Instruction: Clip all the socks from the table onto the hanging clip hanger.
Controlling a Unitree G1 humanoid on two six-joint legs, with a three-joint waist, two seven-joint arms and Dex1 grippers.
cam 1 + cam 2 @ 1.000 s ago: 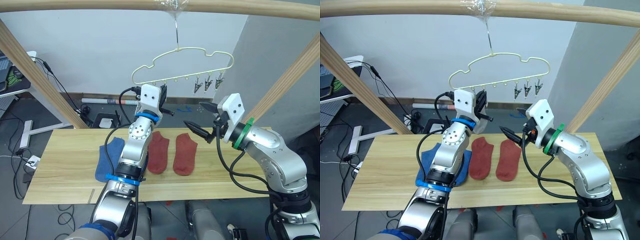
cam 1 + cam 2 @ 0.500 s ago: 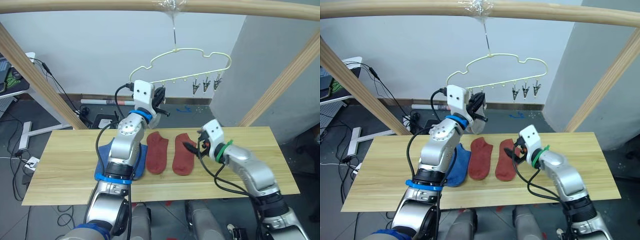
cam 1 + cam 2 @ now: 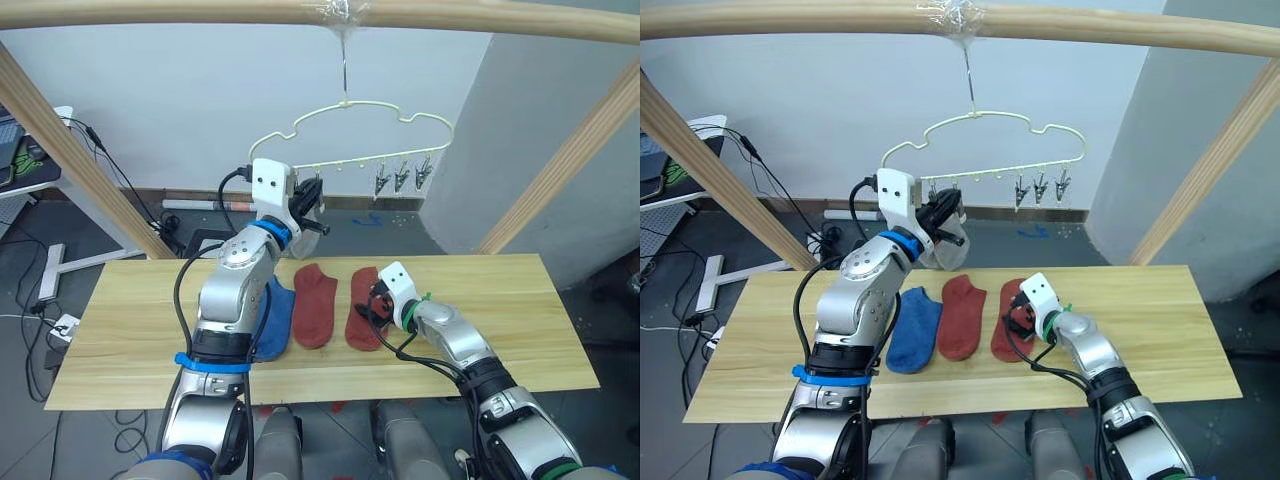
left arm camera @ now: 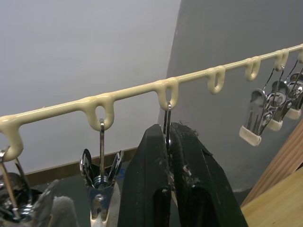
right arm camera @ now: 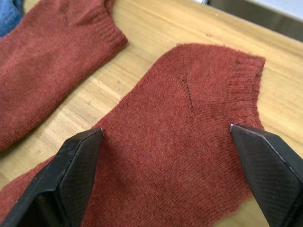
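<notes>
Worktop (image 3: 520, 330): light plank top, carrying three socks in a row at its middle.
Blue sock (image 3: 913, 328): flat on worktop, just left of the red pair, partly behind the left forearm.
Left rust-red sock (image 3: 962, 316): flat, between blue sock and the other red one, touching only the blue one.
Right rust-red sock (image 5: 180, 142): flat, cuff toward the far edge of worktop.
Clip hanger (image 3: 350, 125): pale-yellow wire, hooked on wooden pole (image 3: 200, 10) above worktop; three bare metal clips (image 3: 400, 178) bunched at its right end.
Grey sock (image 3: 945, 245): hanging at the hanger's left end, beside the left gripper.
Left gripper (image 4: 169, 156): raised to the hanger's bar, fingers pressed together around one clip's wire.
Right gripper (image 5: 175, 142): low over the right rust-red sock, fingers spread wide, one tip at each side of the fabric.
Slanted frame poles at both sides of worktop; cables on the floor behind. No readable writing.
</notes>
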